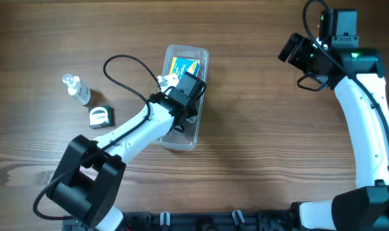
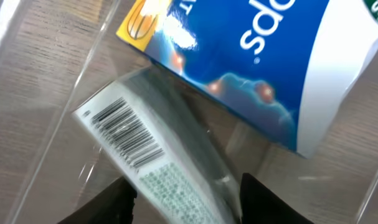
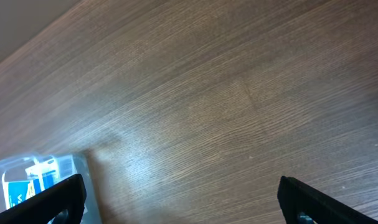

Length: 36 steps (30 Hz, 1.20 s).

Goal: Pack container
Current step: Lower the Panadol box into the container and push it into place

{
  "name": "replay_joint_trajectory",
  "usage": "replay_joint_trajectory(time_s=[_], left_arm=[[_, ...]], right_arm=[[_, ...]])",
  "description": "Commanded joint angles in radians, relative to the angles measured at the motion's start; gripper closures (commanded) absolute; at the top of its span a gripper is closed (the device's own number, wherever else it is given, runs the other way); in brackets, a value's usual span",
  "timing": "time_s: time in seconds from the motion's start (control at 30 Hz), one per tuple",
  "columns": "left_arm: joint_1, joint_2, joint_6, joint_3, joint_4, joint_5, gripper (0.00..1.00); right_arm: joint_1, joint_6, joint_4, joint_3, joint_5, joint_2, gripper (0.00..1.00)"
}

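On our brown, grained wood table, the clear rounded plastic container holds a glossy blue box. The left gripper straddles a barcoded white packet; we cannot tell if it clamps. The right gripper gapes empty.

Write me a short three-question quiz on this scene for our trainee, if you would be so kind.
1. True or false: the blue box lies inside the clear tray.
2. Which item stands outside the tray? A) the blue box B) the small bottle C) the barcoded box
3. Fill in: the ___ gripper is far from the tray and wide open.
Key: 1 true; 2 B; 3 right gripper.
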Motion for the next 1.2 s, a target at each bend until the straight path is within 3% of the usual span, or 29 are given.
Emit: replay_joint_trajectory(time_s=[0.0, 0.1, 0.27, 0.53, 0.67, 0.77, 0.83, 0.93, 1.03, 1.17], left_arm=[[-0.006, 0.011, 0.014, -0.006, 0.003, -0.035, 0.51], [-0.006, 0.011, 0.05, -0.006, 0.007, -0.036, 0.68], [-0.006, 0.011, 0.066, -0.006, -0.005, -0.035, 0.76], [-0.008, -0.01, 0.141, -0.003, -0.078, -0.021, 0.79], [-0.008, -0.089, 0.293, -0.003, -0.093, -0.013, 0.78], [-0.008, -0.147, 0.354, -0.003, -0.124, -0.01, 0.68], [-0.008, -0.158, 0.378, -0.003, -0.137, 0.036, 0.67], [-0.008, -0.15, 0.383, -0.003, -0.133, 0.108, 0.66], [-0.008, -0.128, 0.364, -0.005, -0.109, 0.134, 0.73], [-0.008, -0.058, 0.25, -0.005, -0.023, 0.18, 0.76]], right_arm=[[0.001, 0.0, 0.001, -0.003, -0.013, 0.01, 0.0], [0.001, 0.0, 0.001, -0.003, -0.013, 0.01, 0.0], [0.001, 0.0, 0.001, -0.003, -0.013, 0.01, 0.0], [0.001, 0.0, 0.001, -0.003, -0.013, 0.01, 0.0], [0.001, 0.0, 0.001, -0.003, -0.013, 0.01, 0.0], [0.001, 0.0, 0.001, -0.003, -0.013, 0.01, 0.0], [0.001, 0.001, 0.001, -0.003, -0.013, 0.01, 0.0], [0.001, 0.0, 0.001, -0.003, -0.013, 0.01, 0.0], [0.001, 0.001, 0.001, -0.003, -0.013, 0.01, 0.0], [0.001, 0.0, 0.001, -0.003, -0.013, 0.01, 0.0]])
